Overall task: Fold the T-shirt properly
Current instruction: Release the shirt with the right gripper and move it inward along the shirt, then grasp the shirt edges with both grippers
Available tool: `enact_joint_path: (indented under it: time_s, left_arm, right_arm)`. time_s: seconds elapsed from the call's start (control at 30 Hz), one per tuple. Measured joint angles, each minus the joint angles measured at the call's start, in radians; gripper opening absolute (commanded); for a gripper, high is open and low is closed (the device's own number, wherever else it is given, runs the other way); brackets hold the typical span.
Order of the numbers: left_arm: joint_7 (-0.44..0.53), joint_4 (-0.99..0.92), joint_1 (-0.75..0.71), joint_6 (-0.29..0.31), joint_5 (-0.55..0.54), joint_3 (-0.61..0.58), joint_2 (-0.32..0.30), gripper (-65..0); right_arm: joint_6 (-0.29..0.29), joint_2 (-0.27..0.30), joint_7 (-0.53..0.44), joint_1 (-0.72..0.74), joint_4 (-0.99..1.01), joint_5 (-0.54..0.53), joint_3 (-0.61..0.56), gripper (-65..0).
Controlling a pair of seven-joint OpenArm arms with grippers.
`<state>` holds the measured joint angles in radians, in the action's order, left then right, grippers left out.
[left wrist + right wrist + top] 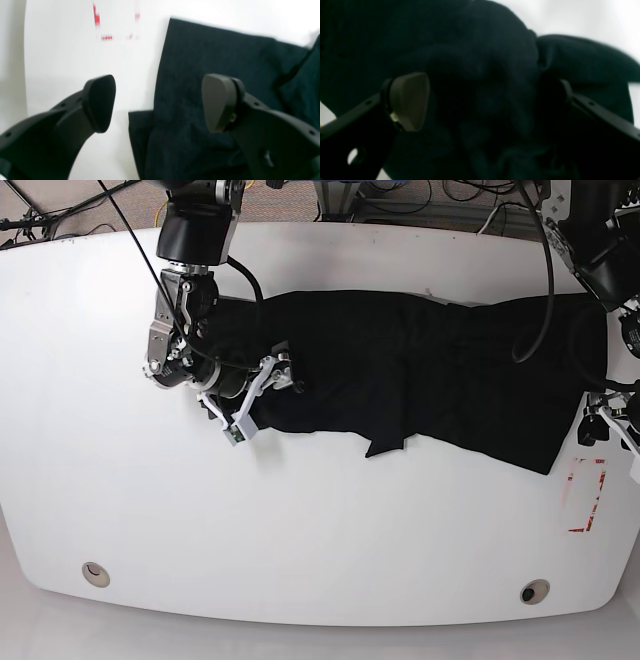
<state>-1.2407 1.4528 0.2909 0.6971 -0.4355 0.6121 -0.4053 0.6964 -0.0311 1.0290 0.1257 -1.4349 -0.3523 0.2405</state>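
Base view shows the white table (330, 530) filling almost the whole picture, with the black T-shirt (420, 370) stretched lengthwise across its far half, reaching from the arm on that view's left nearly to the table's right edge. The cloth lies mostly flat, with a small pointed flap hanging out of its near edge about midway along. The right arm (185, 290) comes down from the far edge onto the shirt's left end, and the right gripper (262, 378) sits right at the bunched cloth there; from its wrist camera the jaws stand wide apart with rumpled dark folds filling the space between them (whether cloth is actually pinched cannot be told). The left gripper (157, 102) hovers at the shirt's other end, its jaws also spread wide and closed on nothing, one finger (100, 102) over bare table and the other over the cloth's edge. A small red outlined mark (587, 495) lies on the table near that end.
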Motion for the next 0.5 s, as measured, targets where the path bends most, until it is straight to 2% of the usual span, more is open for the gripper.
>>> enact_joint_path:
  time_s: [0.33,0.4,0.5]
  left_arm:
    - [-0.003,-0.108,0.023,0.0,0.029,0.004,0.027,-14.2]
    - [-0.005,-0.112,0.023,0.0,0.032,0.004,0.031,-13.8]
    - [0.003,-0.111,0.014,0.0,0.021,0.004,0.028,-13.8]
  right_arm:
    - [0.001,0.034,-0.004,-0.006,0.019,-0.021,0.009,-32.5]
    - [0.001,0.037,0.0,-0.004,0.022,-0.021,0.01,-40.1]
    - [0.0,0.036,0.007,0.002,0.03,-0.01,0.009,-43.5]
